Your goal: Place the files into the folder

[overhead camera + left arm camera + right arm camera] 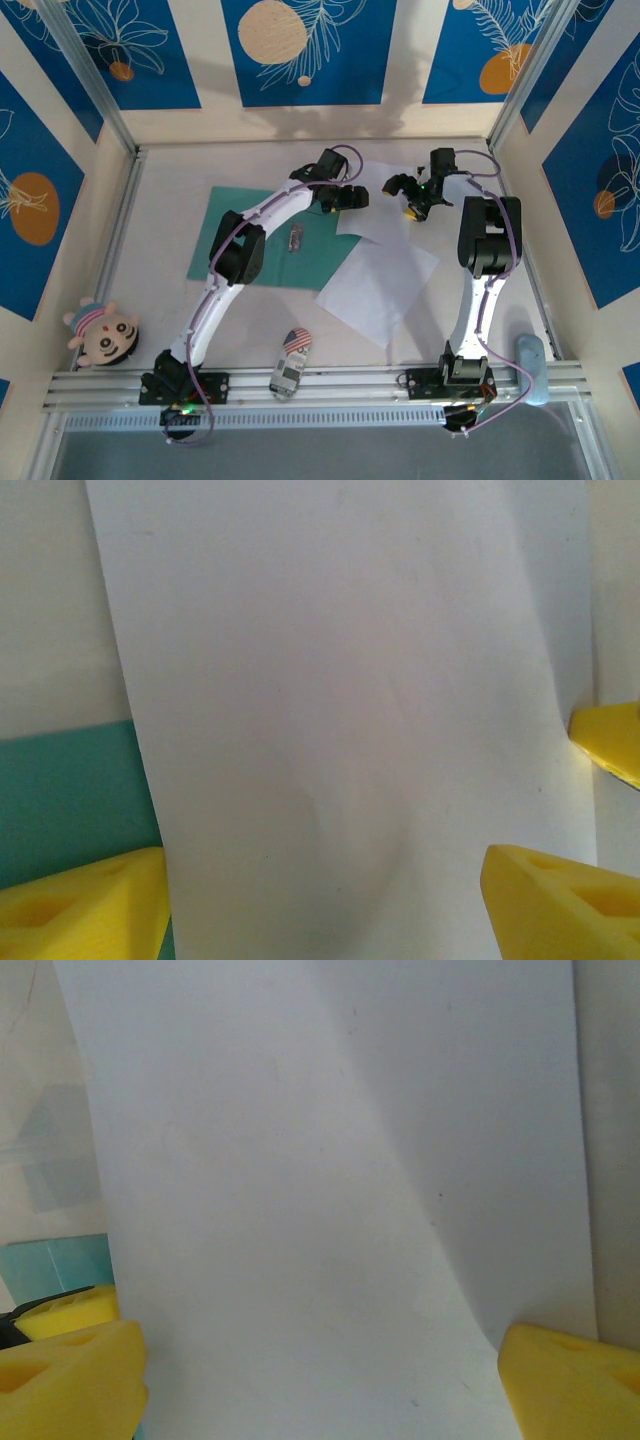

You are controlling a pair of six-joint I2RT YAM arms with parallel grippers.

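We find both files (383, 283) lying outside the folder (262, 240); nothing is filed yet, both sheets remain to move. Left gripper (320, 905) and right gripper (320, 1385) hover close together, jaws apart, holding nothing, white paper beneath each. The folder lies just left of the left gripper, paper edge meeting it. A small grey object (295, 238) sits on the folder; bare table (165, 220) opens farther left of the left gripper

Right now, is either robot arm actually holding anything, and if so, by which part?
Nothing looks held. The left fingers and the right fingers are both spread wide over a white sheet, not pinching it.
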